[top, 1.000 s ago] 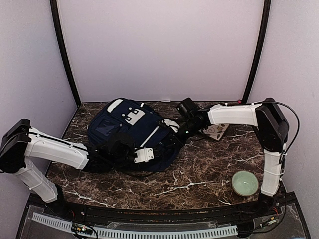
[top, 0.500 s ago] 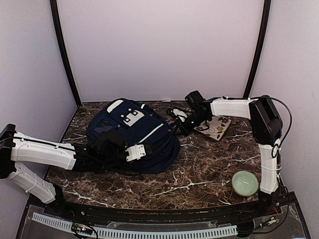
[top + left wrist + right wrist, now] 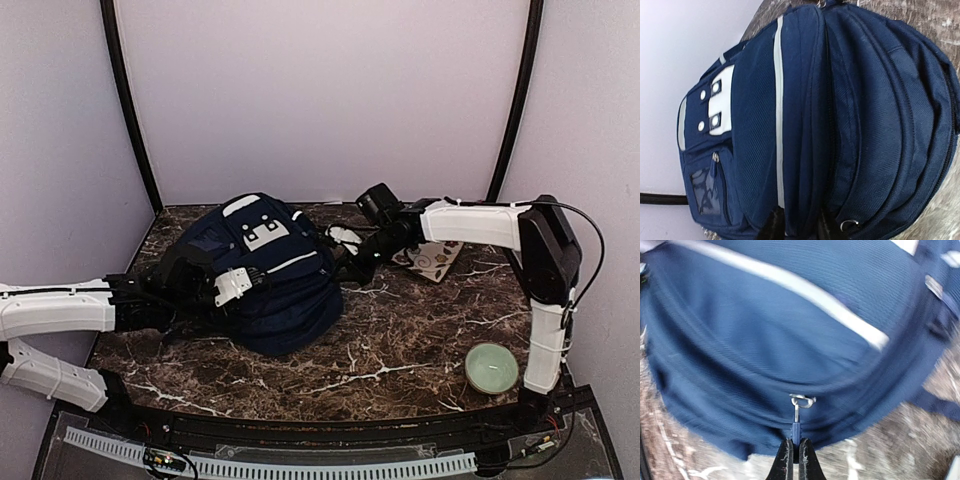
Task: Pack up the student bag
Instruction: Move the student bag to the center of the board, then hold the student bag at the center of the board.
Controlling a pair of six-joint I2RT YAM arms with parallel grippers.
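Student bag (image 3: 280, 290) is lying toward the back-left of the marble table (image 3: 400, 345). Right gripper (image 3: 794, 460) is pinching the blue zipper pull (image 3: 796, 432) at the bag's right end. Left gripper (image 3: 799, 226) is straddling a fabric fold on the bag's left side; whether it is clamping or loose, cannot tell. Green bowl (image 3: 492, 367) is sitting well apart, front right.
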